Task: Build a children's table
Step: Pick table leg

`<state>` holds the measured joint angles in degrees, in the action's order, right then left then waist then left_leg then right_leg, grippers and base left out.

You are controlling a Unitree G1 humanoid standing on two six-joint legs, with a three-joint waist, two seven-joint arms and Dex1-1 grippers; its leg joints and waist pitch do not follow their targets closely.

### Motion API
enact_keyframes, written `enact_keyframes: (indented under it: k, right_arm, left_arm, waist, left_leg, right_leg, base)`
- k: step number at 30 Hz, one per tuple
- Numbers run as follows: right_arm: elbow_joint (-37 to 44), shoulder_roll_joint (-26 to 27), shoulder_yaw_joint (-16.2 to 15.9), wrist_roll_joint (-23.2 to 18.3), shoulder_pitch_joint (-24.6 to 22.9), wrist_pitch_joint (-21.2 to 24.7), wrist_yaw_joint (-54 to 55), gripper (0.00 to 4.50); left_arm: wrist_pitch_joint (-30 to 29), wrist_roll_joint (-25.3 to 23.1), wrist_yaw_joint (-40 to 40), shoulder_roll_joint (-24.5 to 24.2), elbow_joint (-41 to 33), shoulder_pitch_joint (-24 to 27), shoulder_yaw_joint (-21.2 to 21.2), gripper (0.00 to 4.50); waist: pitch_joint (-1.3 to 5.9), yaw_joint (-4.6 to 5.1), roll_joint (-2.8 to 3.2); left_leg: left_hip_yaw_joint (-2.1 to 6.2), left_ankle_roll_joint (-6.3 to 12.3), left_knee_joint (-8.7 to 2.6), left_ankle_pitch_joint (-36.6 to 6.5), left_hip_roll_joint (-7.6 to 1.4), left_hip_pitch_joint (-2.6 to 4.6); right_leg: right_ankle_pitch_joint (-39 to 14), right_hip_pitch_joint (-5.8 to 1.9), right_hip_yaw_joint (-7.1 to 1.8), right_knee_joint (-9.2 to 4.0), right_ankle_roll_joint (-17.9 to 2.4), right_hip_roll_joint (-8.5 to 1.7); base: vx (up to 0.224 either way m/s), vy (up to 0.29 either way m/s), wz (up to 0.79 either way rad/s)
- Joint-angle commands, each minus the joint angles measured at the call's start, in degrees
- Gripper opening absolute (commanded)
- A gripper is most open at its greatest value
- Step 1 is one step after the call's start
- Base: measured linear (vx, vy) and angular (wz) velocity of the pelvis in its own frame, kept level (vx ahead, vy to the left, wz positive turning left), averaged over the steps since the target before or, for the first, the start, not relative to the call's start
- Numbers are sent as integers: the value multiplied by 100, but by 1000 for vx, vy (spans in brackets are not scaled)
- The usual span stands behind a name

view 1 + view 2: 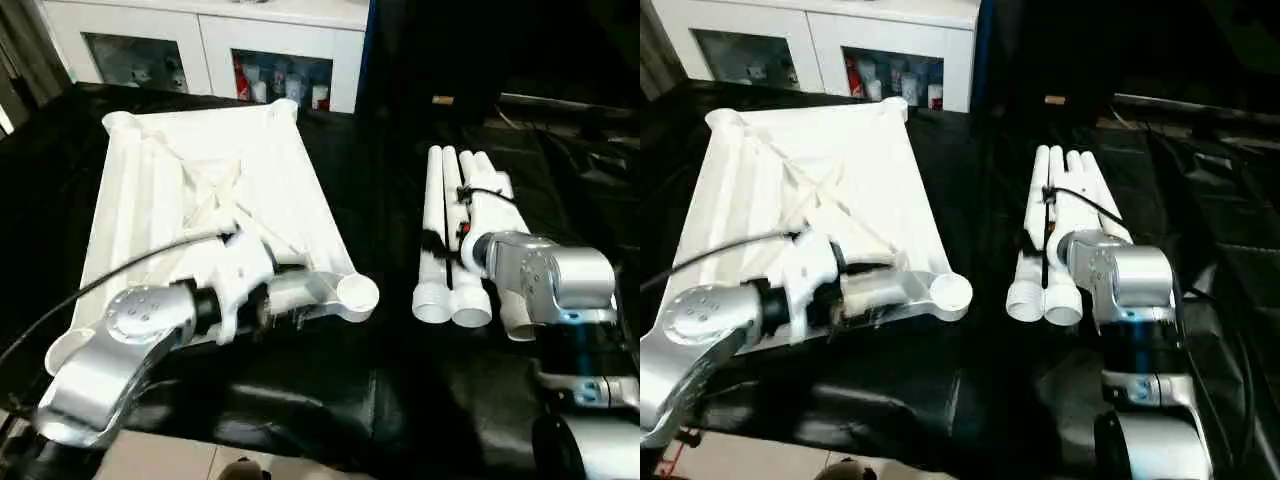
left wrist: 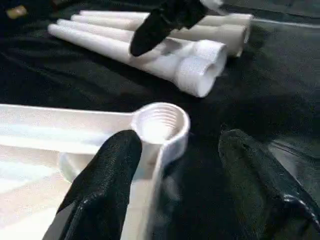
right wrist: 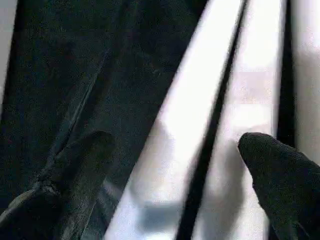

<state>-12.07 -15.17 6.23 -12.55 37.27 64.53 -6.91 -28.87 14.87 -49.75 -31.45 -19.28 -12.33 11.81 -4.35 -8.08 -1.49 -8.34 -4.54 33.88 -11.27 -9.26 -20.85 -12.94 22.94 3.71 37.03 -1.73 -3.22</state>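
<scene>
Ribbed white tabletop [image 1: 200, 190]; threaded round socket [image 2: 159, 123]; tubular legs [image 1: 455, 235].

left forearm [image 1: 130, 340] hides the tabletop's [image 1: 200, 180] near edge; right arm [image 1: 545, 275] covers one leg [image 1: 515, 325].

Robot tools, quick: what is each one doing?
Left tool: open, around the white plastic tabletop's threaded corner socket.
Right tool: open over the white tubular legs.
</scene>
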Motion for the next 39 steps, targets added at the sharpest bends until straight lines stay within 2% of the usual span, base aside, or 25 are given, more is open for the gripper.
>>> enact_keyframes:
  k: [1, 2, 3, 7, 8, 11, 14, 16, 17, 19, 20, 21, 27, 33, 39]
  right_arm:
    - [-33, -45, -1, -81, 111, 49, -96, 450]
    - [-36, -45, 5, -76, 119, 53, -89, 450]
    - [-52, -38, 29, -62, 157, 90, -73, 450]
    - [-92, -62, 25, -53, 250, 242, -111, 450]
    - [-113, -73, 13, -47, 260, 261, -121, 450]
    - [-295, -114, 24, -19, 335, 365, -118, 450]
    - [-454, -82, 89, 1, 394, 368, -41, 450]
    - [-600, -30, 127, -4, 430, 364, -33, 450]
    - [-631, -19, 135, -6, 438, 363, -33, 450]
    - [-838, 47, 156, -51, 485, 355, -98, 450]
    - [-942, 51, 123, -58, 524, 363, -149, 450]
    - [-1022, 63, 121, -80, 550, 358, -193, 450]
    - [-1315, 61, 52, -80, 670, 204, -299, 450]
    - [-1695, -14, -173, -41, 845, -7, -665, 450]
    - [-2142, -22, -332, 39, 902, -93, -808, 450]
  left_arm:
    - [-41, 20, -80, -12, -49, -117, 115, 293]
    - [-31, 9, -81, -10, -35, -127, 123, 293]
    - [-23, -3, -83, -16, -13, -148, 136, 293]
    - [-28, 6, -37, 7, 10, -202, 117, 293]
    - [-31, 1, -34, 12, 11, -207, 126, 293]
    - [-62, -13, -83, 12, -4, -247, 221, 293]
    - [-55, -2, -157, -34, 13, -273, 255, 293]
    - [-52, 7, -199, -70, 46, -291, 257, 293]
    - [-52, 9, -207, -77, 53, -296, 257, 293]
    - [-46, 7, -250, -102, 80, -334, 278, 293]
    - [-49, 12, -270, -106, 90, -358, 290, 293]
    - [-45, 10, -288, -110, 97, -380, 306, 293]
    - [-34, 0, -338, -122, 139, -475, 338, 293]
    - [31, -38, -358, -97, 227, -550, 350, 293]
    - [80, -69, -349, -59, 293, -585, 409, 293]
  waist:
    - [436, 2, 20]
    - [432, 11, -33]
    - [433, -4, -2]
    - [414, -3, -9]
    - [417, -7, 17]
    - [421, -9, -8]
    - [429, -15, -11]
    - [432, -16, 27]
    - [436, -10, 21]
    - [443, -13, 50]
    - [452, -16, 35]
    - [456, -17, 58]
    - [466, -35, 47]
    - [459, -24, 23]
    - [472, -24, 21]
  left_leg:
    - [37, -103, -358, -102, -304, 31]
    - [26, -99, -363, -103, -305, 35]
    - [25, -115, -359, -110, -300, 40]
    - [25, -218, -383, -362, -299, 33]
    - [30, -236, -383, -396, -302, 38]
    - [17, -277, -387, -460, -299, 35]
    - [16, -275, -382, -446, -295, 28]
    - [23, -288, -380, -437, -290, 18]
    - [18, -295, -376, -460, -290, 21]
    - [23, -298, -374, -458, -290, 23]
    - [17, -294, -366, -435, -289, 24]
    - [26, -299, -366, -420, -291, 23]
    - [22, -293, -357, -355, -294, 13]
    - [19, -274, -360, -441, -294, 4]
    - [13, -236, -347, -339, -307, 4]
  right_leg:
    - [236, -393, -346, -361, -965, -477]
    - [196, -390, -346, -372, -948, -470]
    - [109, -382, -350, -371, -934, -482]
    - [-472, -374, -352, -431, -761, -496]
    - [-526, -365, -352, -432, -743, -499]
    - [-641, -351, -350, -450, -696, -489]
    - [-648, -350, -350, -448, -670, -493]
    - [-641, -347, -344, -443, -674, -488]
    - [-609, -340, -347, -447, -678, -485]
    - [-542, -337, -342, -435, -711, -483]
    - [-451, -343, -342, -428, -736, -478]
    - [-380, -345, -336, -413, -779, -479]
    - [-173, -361, -330, -391, -864, -482]
    - [-278, -370, -322, -404, -887, -485]
    - [-219, -369, -321, -389, -930, -494]
  base:
    - [0, 0, 0]
    - [0, 0, 0]
    - [0, 0, 0]
    - [0, 0, 0]
    - [0, 0, 0]
    - [0, 0, 0]
    - [0, 0, 0]
    - [0, 0, 0]
    - [0, 0, 0]
    - [0, 0, 0]
    - [0, 0, 0]
    - [0, 0, 0]
    - [0, 0, 0]
    - [0, 0, 0]
    - [0, 0, 0]
